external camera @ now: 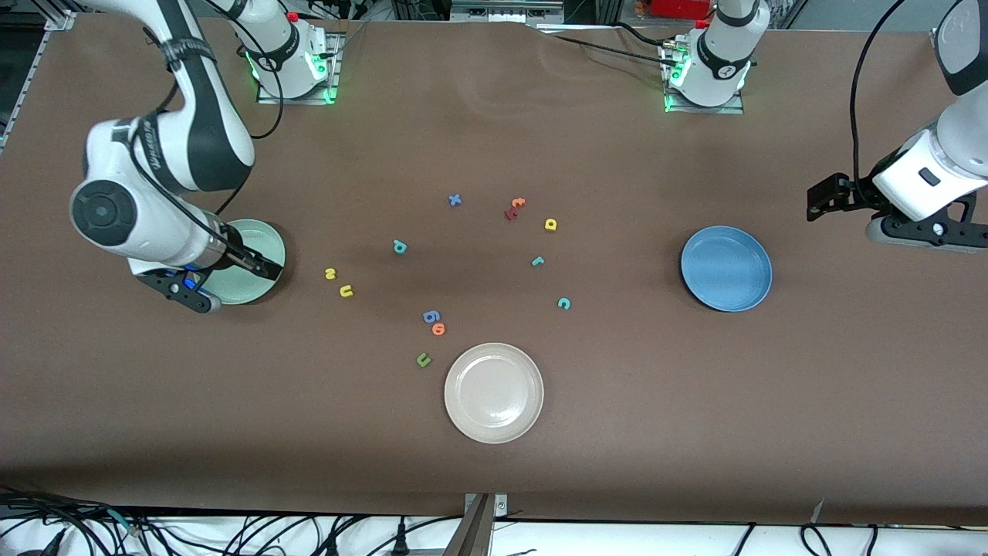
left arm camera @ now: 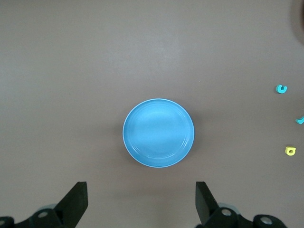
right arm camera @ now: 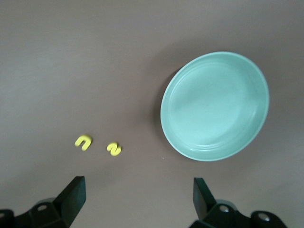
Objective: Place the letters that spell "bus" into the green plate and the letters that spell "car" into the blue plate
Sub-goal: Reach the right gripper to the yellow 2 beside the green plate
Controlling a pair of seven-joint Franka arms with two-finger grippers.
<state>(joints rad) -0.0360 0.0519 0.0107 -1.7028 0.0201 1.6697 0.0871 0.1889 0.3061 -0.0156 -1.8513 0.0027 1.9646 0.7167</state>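
1. Green plate [external camera: 258, 262] at the right arm's end and blue plate [external camera: 726, 268] at the left arm's end are both empty; nothing is sorted yet.
2. Yellow s [external camera: 331, 272], yellow u [external camera: 346, 291], teal b [external camera: 399, 246], yellow a [external camera: 550, 225], teal r [external camera: 538, 261] and teal c [external camera: 563, 303] lie loose on the surface [external camera: 494, 479].
3. Distractors: white plate [external camera: 494, 393], orange t [external camera: 517, 202], dark green u [external camera: 423, 359].
4. Right end effector [right arm camera: 137, 202] over the green plate, left end effector [left arm camera: 141, 204] above the surface beside the blue plate; both spread apart, empty.

I see the green plate [external camera: 258, 262], empty, at the right arm's end; yellow s [external camera: 331, 272] and yellow u [external camera: 346, 291] beside it, teal b [external camera: 399, 247] toward mid-table. Blue plate [external camera: 726, 268] empty at the left arm's end; teal c [external camera: 563, 303], teal r [external camera: 538, 261], yellow a [external camera: 550, 225] loose between.
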